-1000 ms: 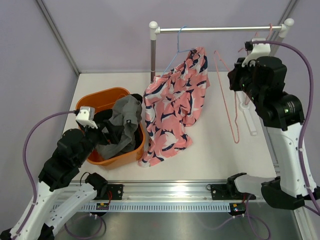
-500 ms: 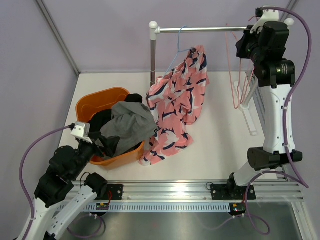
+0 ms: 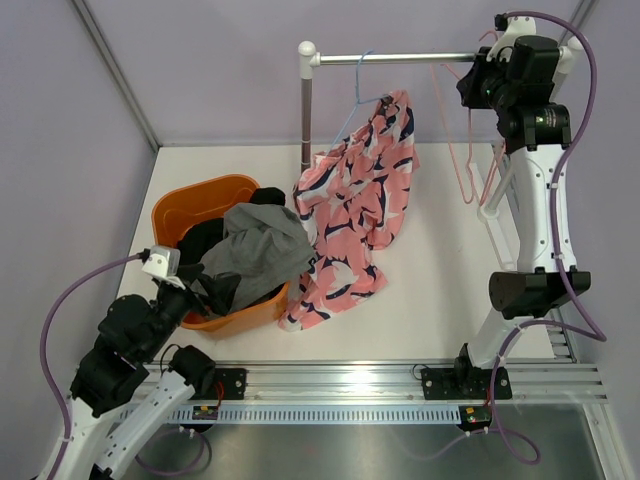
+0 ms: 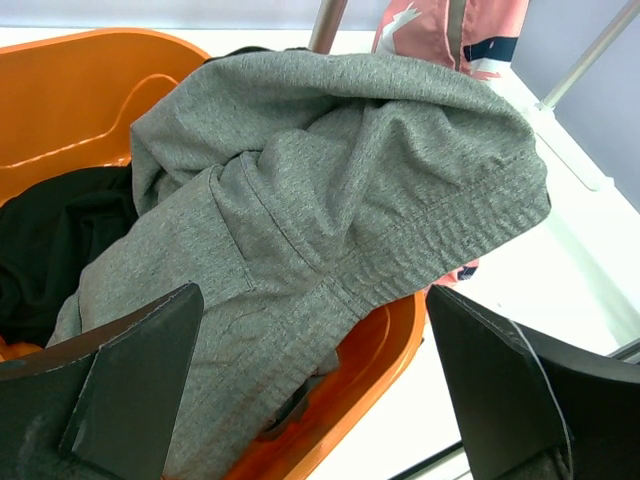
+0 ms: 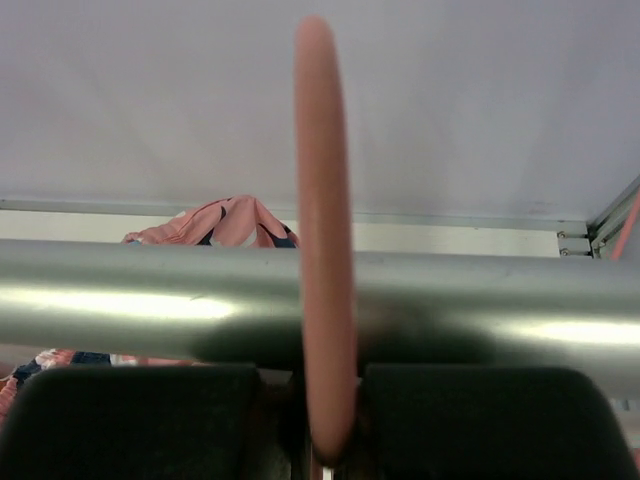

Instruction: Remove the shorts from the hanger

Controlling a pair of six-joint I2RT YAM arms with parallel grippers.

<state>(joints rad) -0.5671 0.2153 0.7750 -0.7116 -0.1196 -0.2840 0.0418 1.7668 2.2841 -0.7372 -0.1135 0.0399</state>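
**Top view.** The right end effector (image 3: 478, 82) is up at the rail (image 3: 420, 58), near its right end. It is clamped on the pink hanger (image 3: 453, 135), which dangles bare beneath it. The grey shorts (image 3: 262, 250) lie heaped in the orange basket (image 3: 200, 192) and over its right rim, on top of a black garment (image 3: 205, 240), at the left of the counter (image 3: 440, 290). The left end effector (image 3: 200, 290) hovers at the basket's near side, spread wide and empty. Further left on the rail, a patterned garment (image 3: 350, 210) hangs from a blue hanger (image 3: 358, 85), its lower end resting on the counter.

The shorts look to be off already, so the step in hand seems to be parking the empty hanger. Next, the hook must settle over the bar. Then the grip has to let go and draw away without dragging the hanger off.

**Left wrist.** Only this view shows how the shorts sit: folded and draped out past the basket's edge. The two dark fingers (image 4: 130, 380) stand far apart with nothing held between them.

**Right wrist.** Only this view shows the grip itself. The pink wire (image 5: 320, 250) is pinched between two dark pads (image 5: 130, 420) and crosses in front of the rail (image 5: 150, 310). I cannot tell whether the hook is already over the bar. The hanger's body, plain from above, is out of sight here.
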